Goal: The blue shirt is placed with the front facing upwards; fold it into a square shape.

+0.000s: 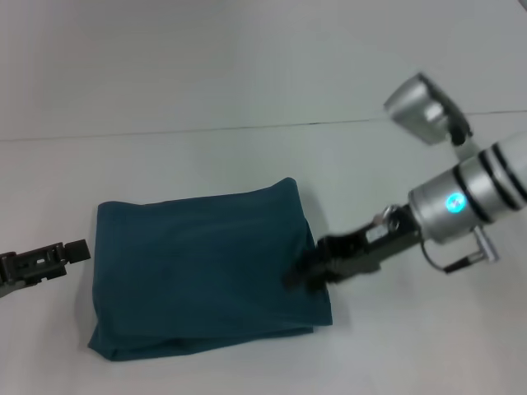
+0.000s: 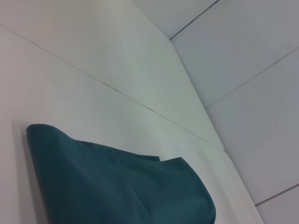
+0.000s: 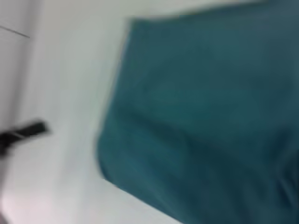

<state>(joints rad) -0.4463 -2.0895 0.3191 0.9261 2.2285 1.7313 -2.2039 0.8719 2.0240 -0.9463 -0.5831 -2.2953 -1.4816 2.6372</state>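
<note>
The blue shirt (image 1: 206,267) lies folded into a rough square block on the white table, plain teal cloth facing up and no print showing. My right gripper (image 1: 301,271) is low at the shirt's right edge, touching or just above the cloth. To the left, my left gripper (image 1: 51,258) is raised well above the table, a short gap from the shirt's left edge. The left wrist view shows the shirt (image 2: 117,186) with its folded edges rounded. In the right wrist view the shirt (image 3: 201,116) fills most of the picture, with the left gripper (image 3: 25,130) small beyond it.
The white table (image 1: 247,90) stretches all round the shirt, crossed by a thin dark seam (image 1: 247,127) behind it. The right arm's silver wrist (image 1: 465,202) reaches in from the right side.
</note>
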